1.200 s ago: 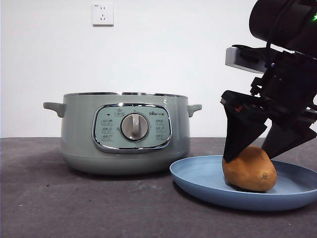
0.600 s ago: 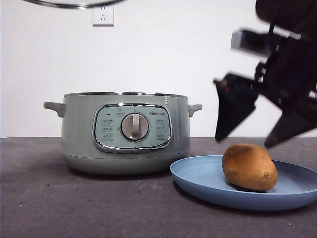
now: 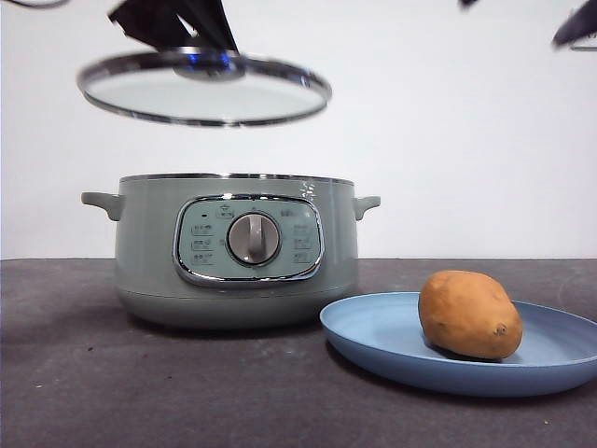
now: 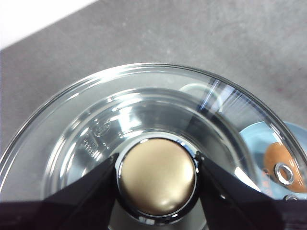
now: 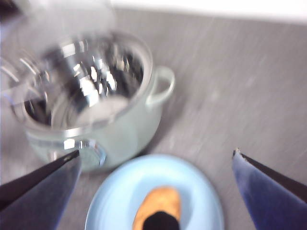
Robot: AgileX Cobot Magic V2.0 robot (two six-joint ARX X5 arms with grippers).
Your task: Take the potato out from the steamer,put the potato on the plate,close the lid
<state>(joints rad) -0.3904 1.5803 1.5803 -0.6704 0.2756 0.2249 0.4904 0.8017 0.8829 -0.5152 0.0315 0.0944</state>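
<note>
The left gripper [image 4: 156, 179] pinches the knob of the glass lid [image 3: 204, 88] and holds it in the air above the steamer [image 3: 233, 250] — tilted slightly, clear of the pot's open rim. The steamer stands on the grey desk [image 3: 140, 392]. Just beside it lies the blue plate [image 3: 373, 336], and the potato [image 3: 469, 315] rests on it (on its side, a small dark spot on its skin). The right gripper [image 5: 156, 191] hangs high above the plate — jaws spread wide, holding nothing.
</note>
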